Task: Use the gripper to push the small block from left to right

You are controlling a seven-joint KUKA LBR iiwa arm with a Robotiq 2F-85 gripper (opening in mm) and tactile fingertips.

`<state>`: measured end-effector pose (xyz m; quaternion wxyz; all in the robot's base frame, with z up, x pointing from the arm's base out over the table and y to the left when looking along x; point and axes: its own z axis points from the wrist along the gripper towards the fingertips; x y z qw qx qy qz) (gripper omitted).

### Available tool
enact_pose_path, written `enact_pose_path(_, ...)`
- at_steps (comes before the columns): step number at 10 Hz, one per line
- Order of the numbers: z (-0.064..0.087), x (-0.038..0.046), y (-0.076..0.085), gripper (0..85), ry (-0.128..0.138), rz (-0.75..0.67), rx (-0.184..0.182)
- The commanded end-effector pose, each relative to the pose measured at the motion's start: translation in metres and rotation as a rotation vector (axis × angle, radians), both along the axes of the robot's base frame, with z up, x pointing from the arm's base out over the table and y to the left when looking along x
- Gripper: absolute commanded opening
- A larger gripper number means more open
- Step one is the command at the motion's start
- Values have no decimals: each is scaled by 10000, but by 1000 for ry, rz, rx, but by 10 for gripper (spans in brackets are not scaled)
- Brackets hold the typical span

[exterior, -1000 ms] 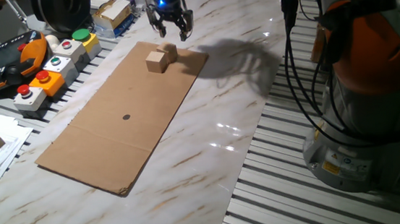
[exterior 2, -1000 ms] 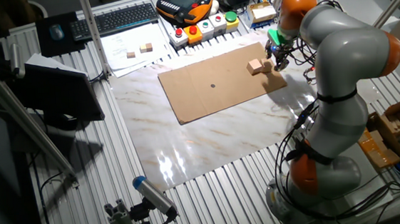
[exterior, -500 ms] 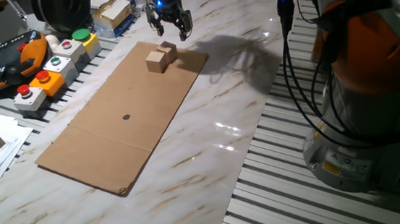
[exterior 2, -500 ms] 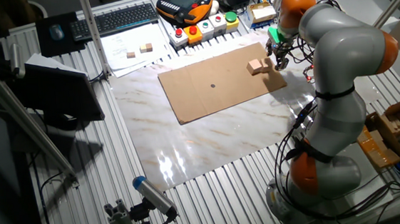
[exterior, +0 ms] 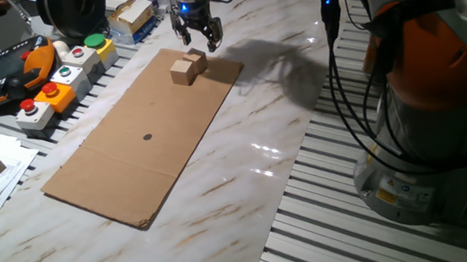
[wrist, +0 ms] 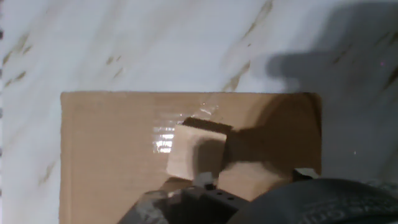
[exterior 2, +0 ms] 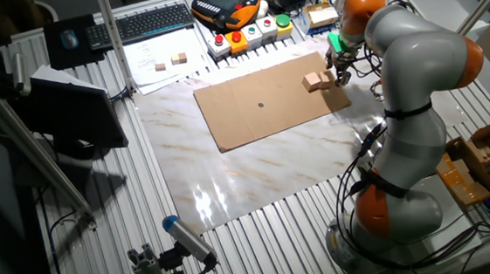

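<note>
A: Quick count, what's on the cardboard sheet [exterior: 133,148]?

B: 2 small wooden blocks [exterior: 187,67], touching each other, at the far end of the sheet near its corner. In the other fixed view they read as one pale lump [exterior 2: 314,81]. Plus 1 dark dot [exterior: 148,138] approx mid-sheet.

A: And the gripper?

B: 1 gripper [exterior: 195,34], just behind the blocks, hanging over the far edge of the sheet, blue light above the fingers. Fingers look spread, nothing between them, not touching the blocks as far as I can tell. From the other side it sits [exterior 2: 339,71] right beside the blocks, at the sheet's end.

A: Hand view?

B: Block [wrist: 196,152] close below the cam, partly in shadow, on the cardboard near its edge; marble beyond. Only 1 block clearly made out there.

A: Other stuff?

B: 2 more wooden blocks [exterior 2: 170,62] on papers by 1 keyboard [exterior 2: 155,21], well apart from the sheet. Row of button boxes [exterior: 63,74]: red, green, white caps, exact no. hard to tell. 1 orange-black pendant [exterior: 8,70]. Keyboard, button boxes and pendant on 1 slatted metal table, off the marble.
</note>
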<state>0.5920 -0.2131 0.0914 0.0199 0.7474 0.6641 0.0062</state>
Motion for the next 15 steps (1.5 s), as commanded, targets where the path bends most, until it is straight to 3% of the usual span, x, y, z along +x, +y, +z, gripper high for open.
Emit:
enact_pose_path(1, -18, 7, 2, 790, 3, -4, 3)
enact_pose_path(7, -92, 107, 25, 790, 14, -6, 9)
enact_pose_path(12, -95, 118, 41, 797, 24, -7, 16)
enact_pose_path(15, -95, 118, 41, 797, 30, -9, -6)
